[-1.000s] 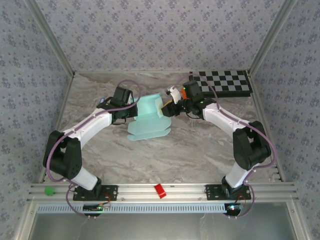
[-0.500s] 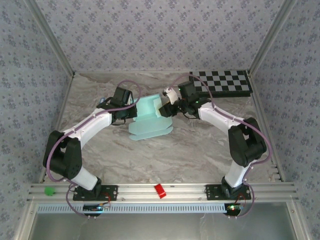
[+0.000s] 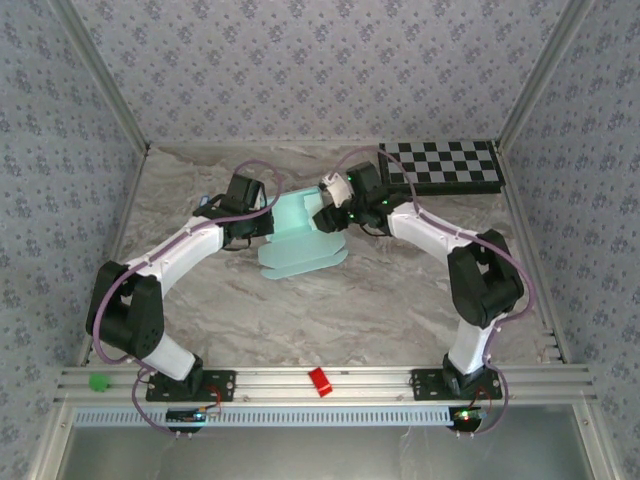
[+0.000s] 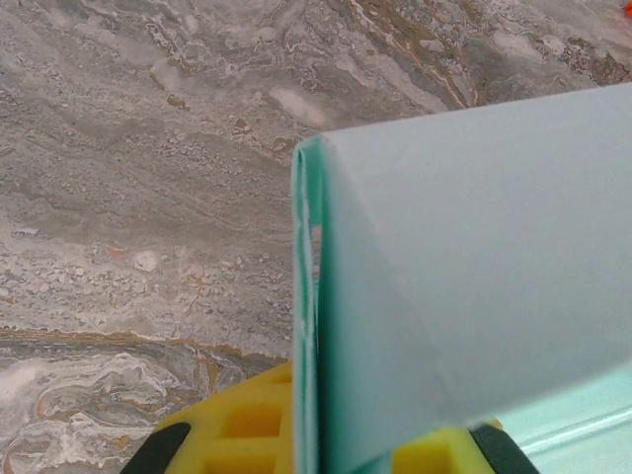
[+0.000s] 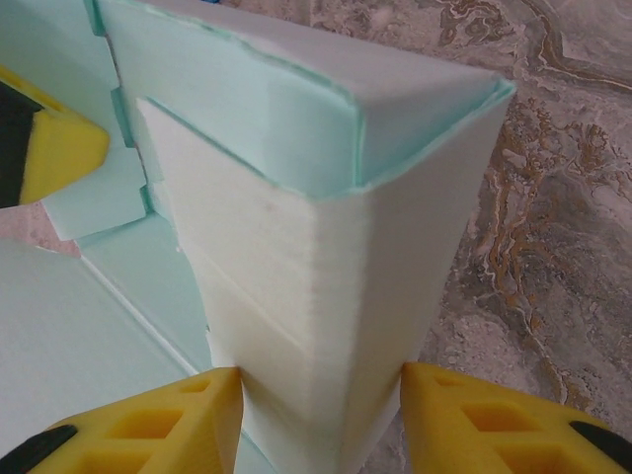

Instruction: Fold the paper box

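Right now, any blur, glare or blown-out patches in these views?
Top external: even light, sharp, only faint shadows on the table. Left wrist: the paper box sits close to the lens, pale and flat-lit; the marble behind is crisp. Right wrist: the box's near corner is washed almost white and fuzzy; no glare spots.

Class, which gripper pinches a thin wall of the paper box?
The left gripper: its yellow fingers nip one thin wall of the paper box, while the right gripper straddles a folded corner.

Bright, even light; paper box point(image 5: 296, 257) looks pale mint green.
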Robot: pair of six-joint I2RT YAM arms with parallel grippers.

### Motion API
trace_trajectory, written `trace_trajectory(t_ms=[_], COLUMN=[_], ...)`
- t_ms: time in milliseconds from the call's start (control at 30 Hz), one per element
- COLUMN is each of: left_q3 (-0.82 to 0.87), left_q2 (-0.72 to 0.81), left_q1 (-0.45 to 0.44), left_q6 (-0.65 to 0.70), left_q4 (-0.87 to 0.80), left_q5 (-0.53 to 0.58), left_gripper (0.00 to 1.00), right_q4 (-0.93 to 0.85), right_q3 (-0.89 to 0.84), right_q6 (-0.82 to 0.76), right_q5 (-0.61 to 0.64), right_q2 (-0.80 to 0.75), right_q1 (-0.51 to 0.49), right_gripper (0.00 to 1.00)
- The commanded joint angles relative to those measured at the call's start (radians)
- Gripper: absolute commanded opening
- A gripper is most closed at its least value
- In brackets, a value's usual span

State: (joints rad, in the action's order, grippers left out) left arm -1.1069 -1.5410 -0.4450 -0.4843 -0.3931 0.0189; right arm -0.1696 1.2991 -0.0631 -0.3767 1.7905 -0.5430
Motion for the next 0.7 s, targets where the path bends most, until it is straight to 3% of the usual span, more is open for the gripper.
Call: trace_trajectory(t_ms=[0, 367, 667], left_q3=[-0.019, -0.019, -0.025], left_q2=[0.007, 0.004, 0.002], left_q1=[-0.009, -0.008, -0.009], left_q6=[-0.007, -0.005, -0.002], left_q4=[0.031, 0.031, 0.025], left_q5=[-0.062, -0.063, -0.058], left_gripper=[0.00, 0.00, 0.00], right_q4=[-0.026, -0.052, -0.059], right_q3=[0.037, 0.073, 0.082], right_q6=[0.019, 0.034, 0.034], right_q5=[0.021, 0.054, 0.136], right_q2=[0.027, 0.065, 0.065], right_q1=[-0.012, -0.014, -0.019], right_gripper=[0.48, 0.47, 0.40])
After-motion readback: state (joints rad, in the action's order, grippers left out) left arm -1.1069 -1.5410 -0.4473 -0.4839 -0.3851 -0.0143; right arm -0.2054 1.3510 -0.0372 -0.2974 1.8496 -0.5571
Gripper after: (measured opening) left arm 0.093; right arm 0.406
